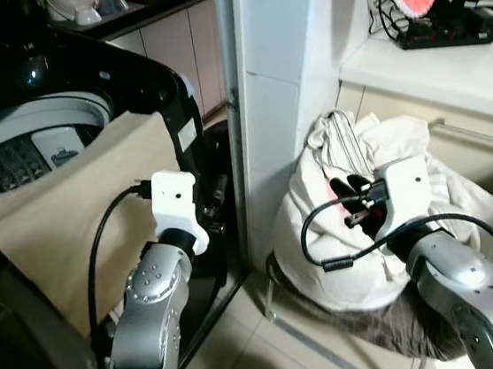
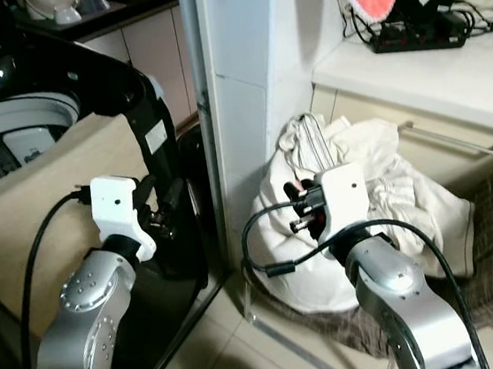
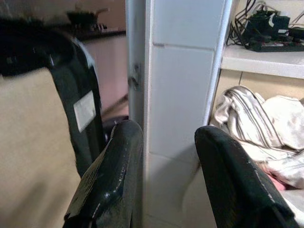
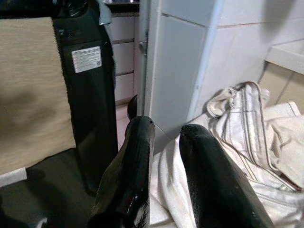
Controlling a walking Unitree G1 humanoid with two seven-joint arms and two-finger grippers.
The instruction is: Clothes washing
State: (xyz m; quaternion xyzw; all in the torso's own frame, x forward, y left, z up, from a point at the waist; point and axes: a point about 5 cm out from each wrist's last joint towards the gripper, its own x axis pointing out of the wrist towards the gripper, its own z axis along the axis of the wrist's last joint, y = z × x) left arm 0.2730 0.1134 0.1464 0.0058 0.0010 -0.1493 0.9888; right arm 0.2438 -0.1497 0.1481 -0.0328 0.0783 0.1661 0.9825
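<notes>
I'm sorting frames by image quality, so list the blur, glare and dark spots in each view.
Left eye view: mostly sharp, glare on the pillar, washer top dark. Left wrist view: the gripper's fingers soft, washer edge smeared. Right wrist view: sheen on the fingers, floor by the washer in shadow.

I read this as a home laundry corner: top-loading washing machine (image 1: 53, 126), heap of pale laundry (image 1: 383, 213) on a brown fabric-covered seat, white desk (image 1: 447, 68) carrying a power strip (image 1: 447, 32).
</notes>
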